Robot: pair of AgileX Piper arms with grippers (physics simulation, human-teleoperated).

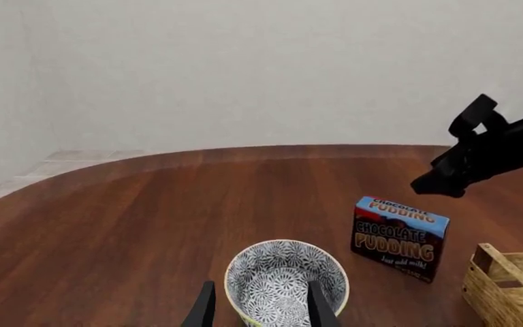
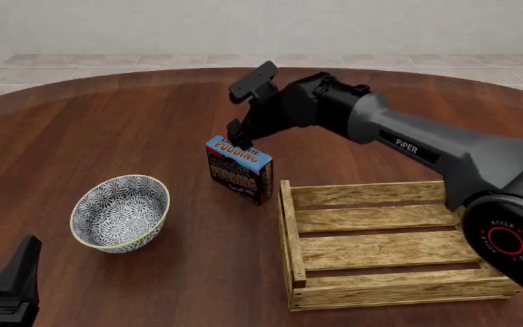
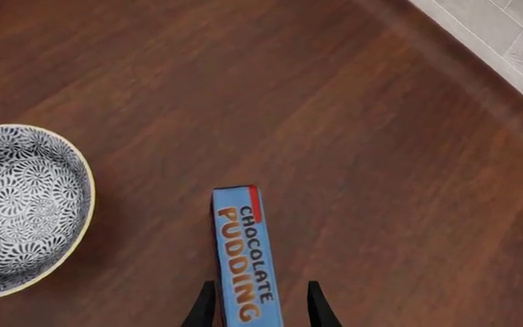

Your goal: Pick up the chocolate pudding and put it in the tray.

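Observation:
The chocolate pudding (image 2: 240, 169) stands upright on the table, close to the far left corner of the tray (image 2: 380, 248). It is a small carton with a blue top and a dark front. My right gripper (image 2: 242, 138) hovers just above it, pointing down. In the right wrist view its open fingers (image 3: 209, 308) straddle the carton's blue top (image 3: 243, 262), with a gap on one side. The left wrist view shows the carton (image 1: 399, 238) with the right gripper (image 1: 436, 182) over it. My left gripper (image 2: 14, 281) sits low at the near left, open and holding nothing.
A round black-and-white patterned bowl (image 2: 120, 212) stands left of the carton, in front of the left gripper's fingers (image 1: 321, 308). The wooden tray's corner (image 1: 509, 285) shows in the left wrist view. The table's curved far edge meets a tiled floor (image 2: 107, 61).

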